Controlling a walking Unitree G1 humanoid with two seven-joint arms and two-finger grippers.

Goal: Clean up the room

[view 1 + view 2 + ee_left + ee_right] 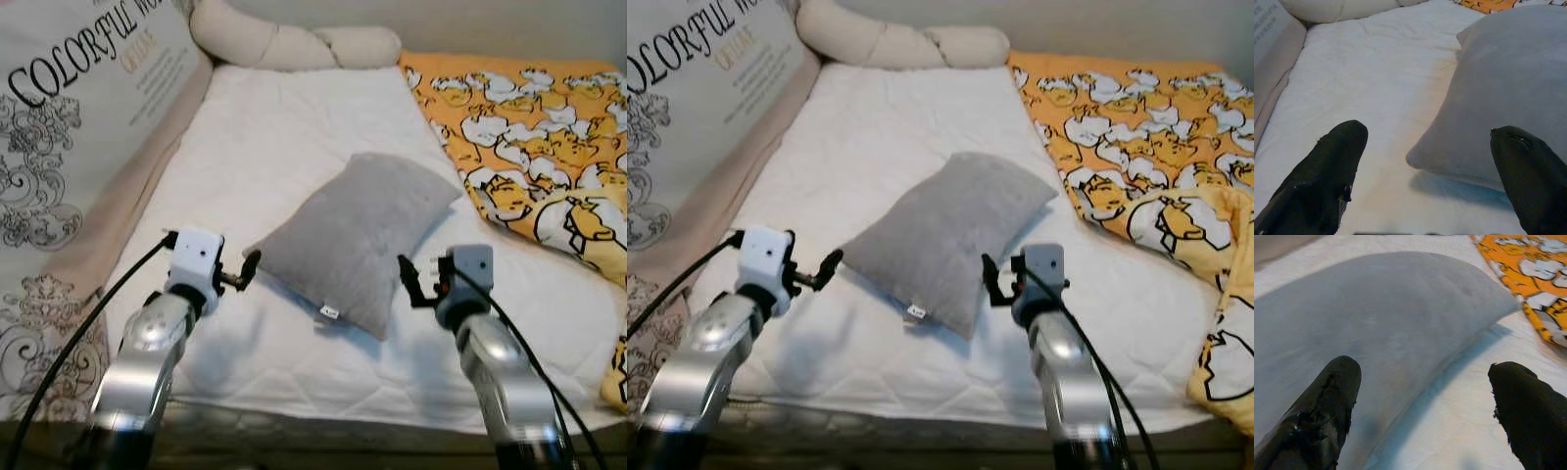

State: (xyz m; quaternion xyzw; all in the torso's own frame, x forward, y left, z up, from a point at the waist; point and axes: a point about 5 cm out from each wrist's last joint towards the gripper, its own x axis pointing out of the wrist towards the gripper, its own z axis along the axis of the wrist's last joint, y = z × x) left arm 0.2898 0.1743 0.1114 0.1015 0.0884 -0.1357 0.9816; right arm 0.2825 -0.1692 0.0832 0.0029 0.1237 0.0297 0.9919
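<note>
Pillow (355, 239) sits crooked mid-bed (265, 137), left end effector (241, 272) and right end effector (419, 282) flanking its near end, both spread wide. Looks like pre-grab; next, close in on both edges.

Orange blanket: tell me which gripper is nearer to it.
Right. The right gripper hovers open at the gray pillow's right edge, on the orange blanket's side. The left gripper is open at the pillow's near left corner.

a plain grey rectangular fabric pillow (358, 235) lies on the white quilted bed sheet (284, 137). beside it, an orange blanket printed with white-and-yellow cartoon figures (519, 127); a cream bolster (294, 41) beyond.
</note>
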